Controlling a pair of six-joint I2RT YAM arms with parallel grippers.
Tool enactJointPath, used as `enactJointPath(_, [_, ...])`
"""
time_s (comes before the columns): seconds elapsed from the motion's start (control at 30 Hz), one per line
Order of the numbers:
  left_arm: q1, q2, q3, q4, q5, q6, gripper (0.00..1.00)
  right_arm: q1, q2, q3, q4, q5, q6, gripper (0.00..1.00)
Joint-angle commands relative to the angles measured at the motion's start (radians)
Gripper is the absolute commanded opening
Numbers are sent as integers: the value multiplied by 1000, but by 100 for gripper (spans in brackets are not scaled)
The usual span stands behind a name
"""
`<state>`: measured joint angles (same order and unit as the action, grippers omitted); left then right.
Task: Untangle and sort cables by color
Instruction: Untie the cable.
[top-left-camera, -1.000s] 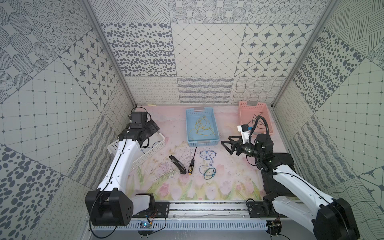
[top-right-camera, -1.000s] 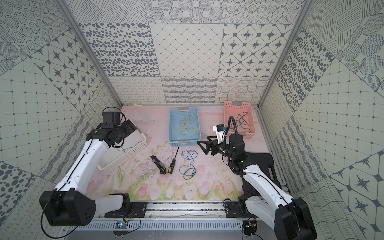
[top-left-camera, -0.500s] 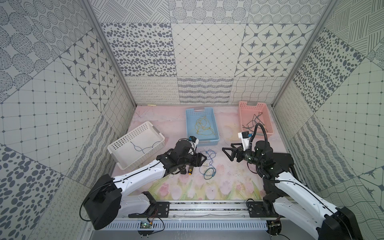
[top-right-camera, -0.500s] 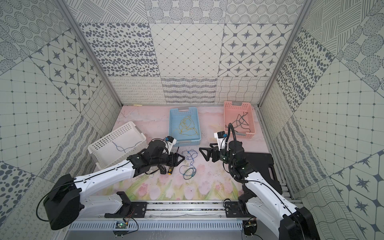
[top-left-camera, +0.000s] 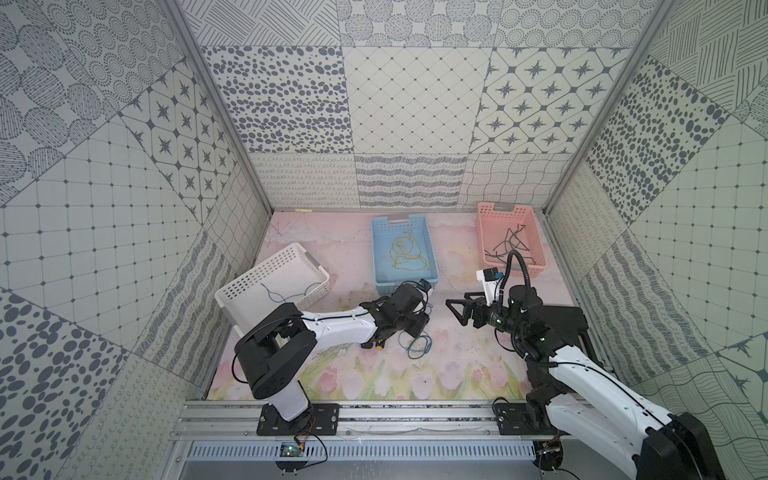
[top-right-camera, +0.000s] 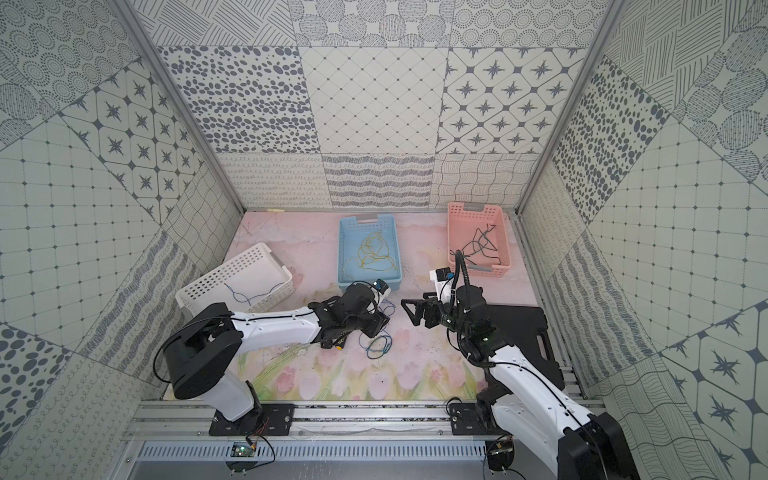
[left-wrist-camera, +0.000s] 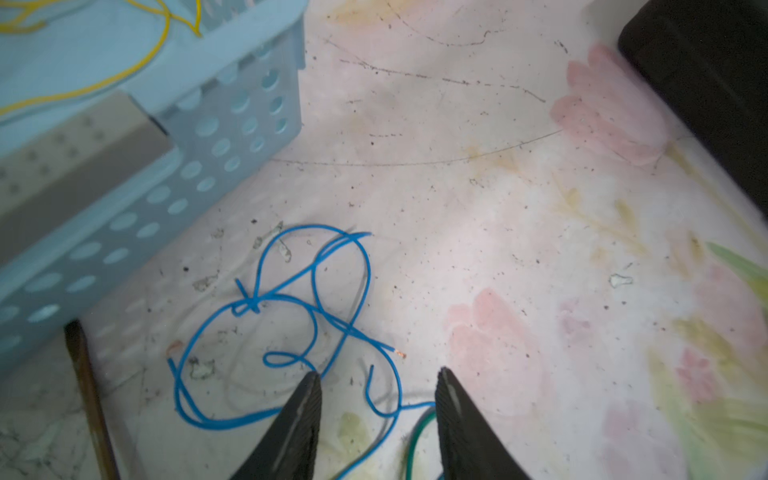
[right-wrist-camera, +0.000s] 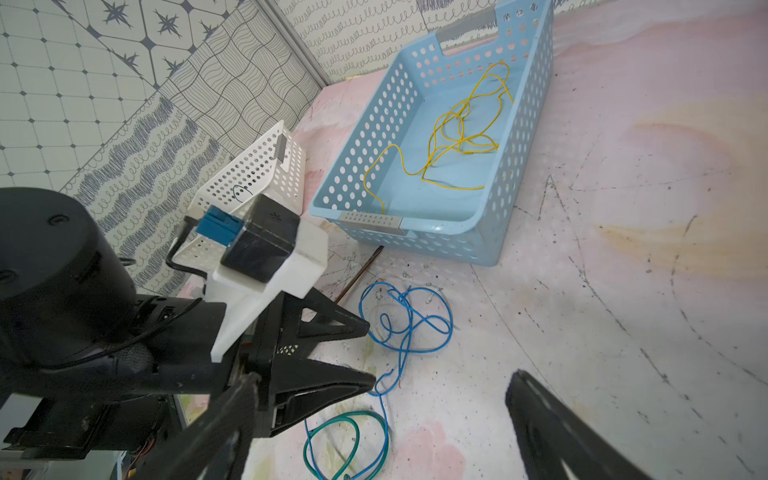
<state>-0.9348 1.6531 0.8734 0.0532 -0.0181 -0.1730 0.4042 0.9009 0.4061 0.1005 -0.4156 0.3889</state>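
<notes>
A tangle of blue cable (left-wrist-camera: 316, 299) lies on the mat in front of the blue basket (top-left-camera: 405, 286), knotted with a green cable loop (right-wrist-camera: 345, 440). My left gripper (left-wrist-camera: 379, 374) hangs low over this tangle, jaws partly open, with a blue strand and the green cable's end lying between its fingers. My right gripper (top-left-camera: 455, 313) stands open just to the right of the tangle, holding nothing. Yellow cables (top-left-camera: 405, 253) lie in the blue basket. Black cables (top-left-camera: 509, 243) lie in the pink basket (top-left-camera: 538, 241). One blue cable (top-left-camera: 282, 293) lies in the white basket (top-left-camera: 270, 270).
A screwdriver (left-wrist-camera: 85, 374) lies left of the tangle, mostly under my left arm in both top views. A black case (top-left-camera: 569, 328) sits at the right beneath my right arm. The blue basket's front wall stands close behind the tangle.
My left arm has swung from the white basket to the blue tangle at the centre, and its jaws have narrowed. My right gripper has come slightly forward, still open.
</notes>
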Motion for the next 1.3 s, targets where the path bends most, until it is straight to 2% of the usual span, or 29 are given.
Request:
enactJointPath(0.0, [-7, 63, 85, -68, -172, 415, 48, -8, -29, -13, 26, 20, -15, 96])
enactJointPath(0.13, [-6, 106, 113, -82, -249, 481, 49, -12, -30, -14, 26, 18, -14, 96])
enactJointPath(0.4, [-4, 161, 151, -53, -303, 575, 47, -12, -29, -18, 36, 7, -12, 96])
enactJointPath(0.53, [11, 200, 182, -70, -280, 567, 36, -14, -34, -18, 35, 3, -12, 95])
enactJointPath(0.6, [15, 212, 195, -92, -274, 551, 34, -14, -37, -19, 36, 3, -11, 96])
enactJointPath(0.67, [16, 212, 199, -96, -266, 544, 22, -13, -40, -19, 35, 0, -11, 96])
enactJointPath(0.7, [15, 208, 200, -98, -264, 539, 9, -13, -43, -18, 36, -3, -12, 95])
enactJointPath(0.73, [15, 201, 199, -100, -266, 529, 0, -14, -42, -18, 38, -5, -11, 95])
enactJointPath(0.87, [15, 135, 181, -113, -227, 482, 0, -13, -44, -19, 40, -11, -11, 95])
enactJointPath(1.17, [27, -142, 15, -72, -98, 338, 0, -13, -47, -18, 44, -19, -9, 95])
enactJointPath(1.2, [29, -144, 12, -87, -98, 327, 14, -13, -44, -18, 45, -21, -8, 95])
enactJointPath(1.23, [34, -133, 17, -101, -108, 322, 33, -13, -44, -19, 47, -22, -7, 95])
enactJointPath(1.27, [35, -117, 23, -115, -120, 323, 40, -14, -43, -19, 48, -22, -7, 95])
